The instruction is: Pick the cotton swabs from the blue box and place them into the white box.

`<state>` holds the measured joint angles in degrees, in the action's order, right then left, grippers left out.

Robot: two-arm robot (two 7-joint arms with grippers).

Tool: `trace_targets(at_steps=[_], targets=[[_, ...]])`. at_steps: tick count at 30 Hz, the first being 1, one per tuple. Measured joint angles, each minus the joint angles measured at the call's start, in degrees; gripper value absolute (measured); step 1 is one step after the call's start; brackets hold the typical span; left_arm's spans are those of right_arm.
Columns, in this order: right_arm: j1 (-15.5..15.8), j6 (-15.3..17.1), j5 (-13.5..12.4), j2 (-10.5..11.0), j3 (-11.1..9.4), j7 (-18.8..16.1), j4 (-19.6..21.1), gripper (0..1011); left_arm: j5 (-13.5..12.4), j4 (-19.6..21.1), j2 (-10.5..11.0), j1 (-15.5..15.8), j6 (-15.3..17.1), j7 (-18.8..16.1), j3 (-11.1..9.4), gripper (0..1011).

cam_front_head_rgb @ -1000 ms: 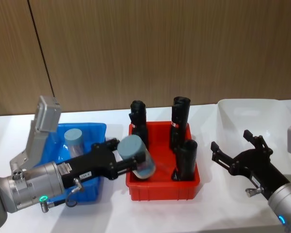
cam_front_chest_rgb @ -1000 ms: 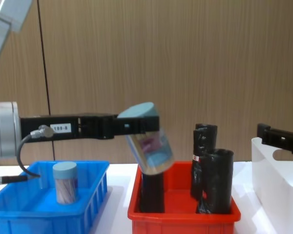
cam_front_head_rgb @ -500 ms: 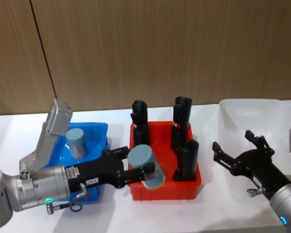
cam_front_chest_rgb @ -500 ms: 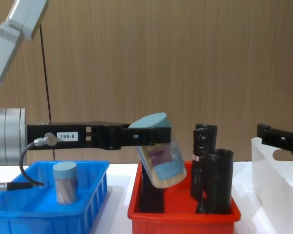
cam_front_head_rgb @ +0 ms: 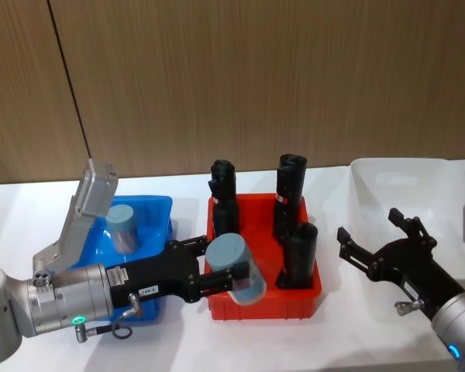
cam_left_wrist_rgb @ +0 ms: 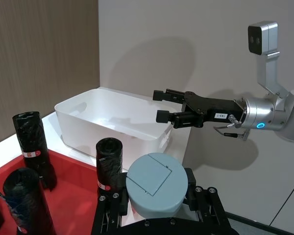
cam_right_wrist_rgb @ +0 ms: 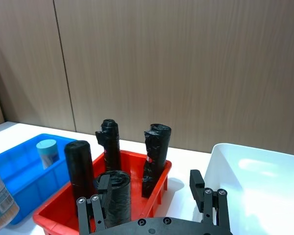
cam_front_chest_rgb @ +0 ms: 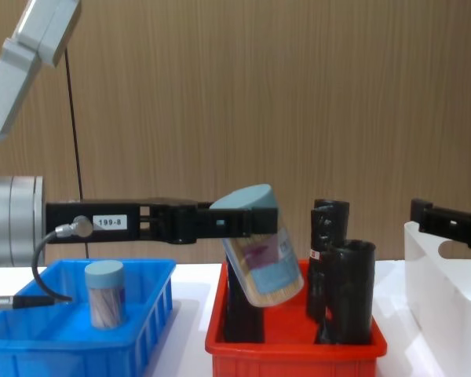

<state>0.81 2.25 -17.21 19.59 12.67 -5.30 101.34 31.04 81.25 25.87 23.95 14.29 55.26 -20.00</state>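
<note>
My left gripper (cam_front_head_rgb: 221, 271) is shut on a cotton swabs jar (cam_front_head_rgb: 234, 267), clear with a pale blue lid. It holds the jar tilted above the front of the red bin; the jar also shows in the chest view (cam_front_chest_rgb: 263, 253) and the left wrist view (cam_left_wrist_rgb: 157, 183). A second jar (cam_front_head_rgb: 122, 225) stands upright in the blue box (cam_front_head_rgb: 151, 203). The white box (cam_front_head_rgb: 418, 182) sits at the far right. My right gripper (cam_front_head_rgb: 368, 223) hovers open beside its near left corner, holding nothing.
A red bin (cam_front_head_rgb: 263, 306) stands between the blue and white boxes and holds several upright black rolls (cam_front_head_rgb: 298, 252). The held jar hangs close to the front rolls. A wood-panel wall runs behind the white table (cam_front_head_rgb: 31, 201).
My left gripper has carried the jar slightly to the right and lower, still above the red bin's front. The right gripper has barely moved.
</note>
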Motion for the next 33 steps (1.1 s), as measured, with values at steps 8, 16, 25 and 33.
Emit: trace_targets(at_steps=[8,16,25,33], targets=[[-0.5,2.0,-1.5,1.3,-0.7,-4.7,0.5,1002,0.0,-0.1,0.0,0.1,0.0,0.2,-0.1,668],[-1.4,4.3,-2.8,3.2,-1.6,-10.6,0.8,1002,0.0,-0.2,0.0,0.1,-0.1,0.4,-0.1,668],[-3.0,7.0,-3.6,5.6,-2.3,-19.2,0.5,1002,0.0,-0.3,0.0,0.2,-0.1,0.4,-0.1,668],[-4.9,9.1,-3.3,7.3,-2.3,-27.7,-0.8,1002,0.0,-0.3,0.0,0.2,-0.1,0.5,-0.1,668]])
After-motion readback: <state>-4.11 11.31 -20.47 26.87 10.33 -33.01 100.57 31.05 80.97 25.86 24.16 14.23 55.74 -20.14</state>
